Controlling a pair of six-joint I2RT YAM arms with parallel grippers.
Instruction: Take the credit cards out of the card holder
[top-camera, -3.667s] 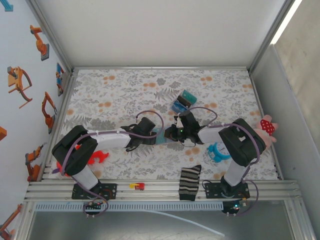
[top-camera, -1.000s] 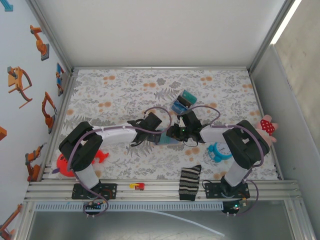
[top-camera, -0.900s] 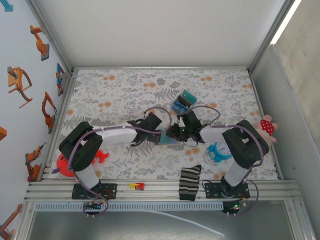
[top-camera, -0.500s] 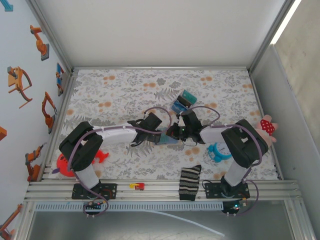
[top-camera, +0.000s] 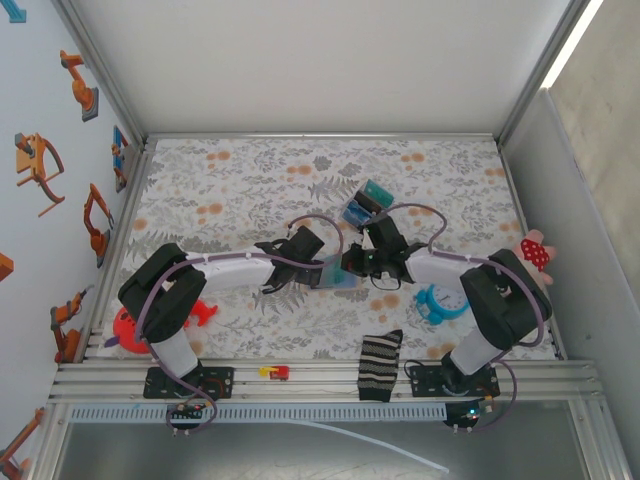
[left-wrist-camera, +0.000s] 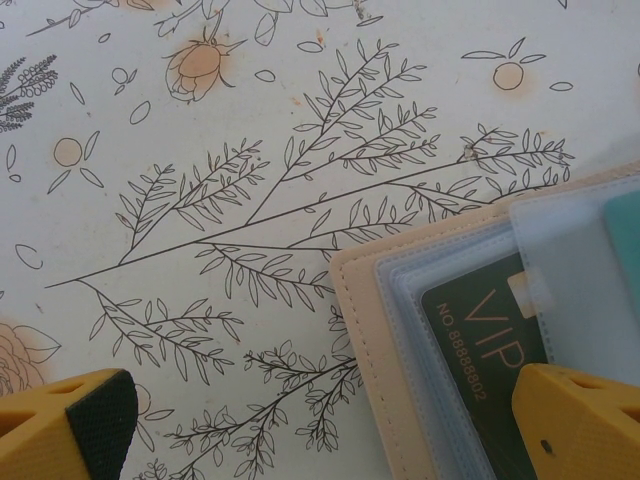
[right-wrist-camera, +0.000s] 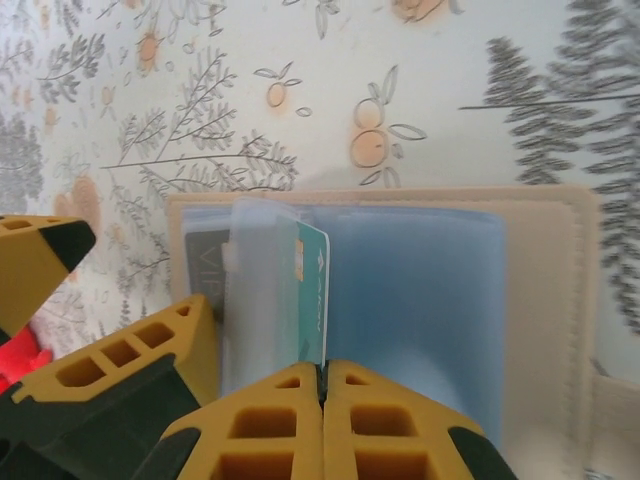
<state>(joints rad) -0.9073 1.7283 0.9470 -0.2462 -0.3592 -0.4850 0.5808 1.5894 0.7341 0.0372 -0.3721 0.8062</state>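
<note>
right wrist: right end effector (right-wrist-camera: 322, 385) pressed together, pinching edge of upright teal card (right-wrist-camera: 312, 290) | card holder (right-wrist-camera: 540, 300) lies open on floral counter (right-wrist-camera: 300, 60), frame centre | left wrist: left end effector (left-wrist-camera: 325, 425) spread wide astride holder's tan edge, dark vip card (left-wrist-camera: 490, 340) in clear sleeve at lower right

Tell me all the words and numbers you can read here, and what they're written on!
"VIP": gold letters on the dark green card, tucked in a clear sleeve of the card holder.
"NO 88888802": small gold print beside it on the same card; the last digits are less sure.
The teal card has small marks on it, too blurred to read.
</note>
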